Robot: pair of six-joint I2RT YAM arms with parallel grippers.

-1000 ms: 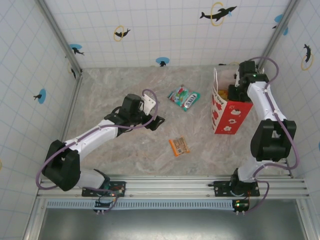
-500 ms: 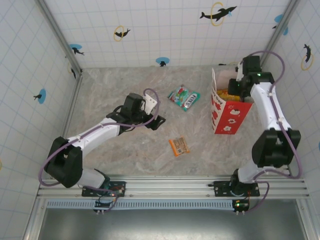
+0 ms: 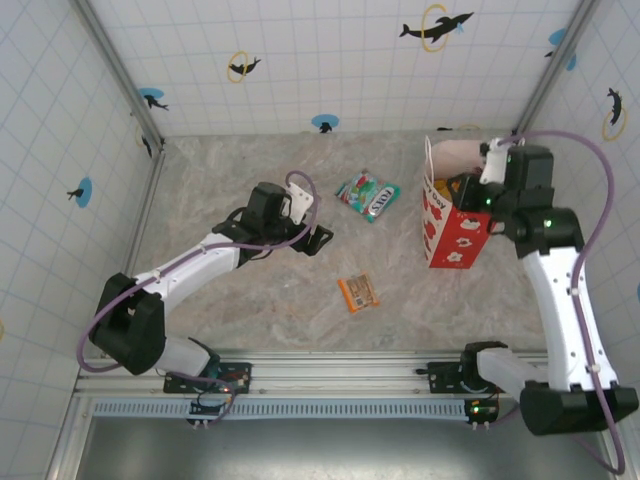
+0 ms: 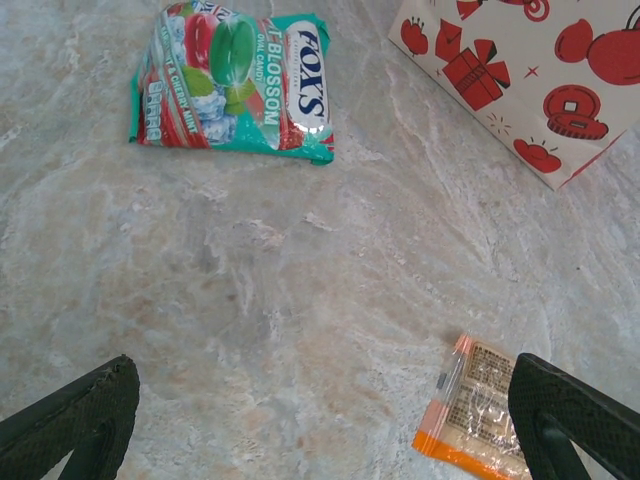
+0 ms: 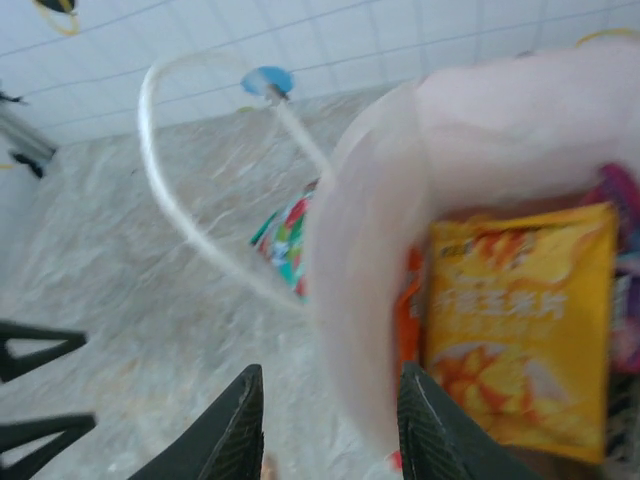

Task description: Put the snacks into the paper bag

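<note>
The white paper bag point(image 3: 452, 222) with red prints stands upright at the right, its mouth open. Inside it lie a yellow-orange pouch point(image 5: 520, 330) and other packets. My right gripper point(image 3: 466, 190) hovers over the bag's left rim, open and empty point(image 5: 330, 430). On the table lie a teal packet point(image 3: 367, 195) and a small orange bar point(image 3: 358, 292). My left gripper point(image 3: 316, 240) is low over the table between them, open wide with nothing in it point(image 4: 325, 430). The teal packet point(image 4: 235, 85) is ahead of it, and the orange bar point(image 4: 480, 410) sits by its right finger.
Tiled walls close in the table at the back and both sides. A white cord handle point(image 5: 200, 230) arcs off the bag toward the teal packet point(image 5: 290, 240). Bare marble stretches left of my left arm.
The right arm has risen and pulled back toward the near edge, its gripper still over the bag. The left gripper has crept slightly right.
</note>
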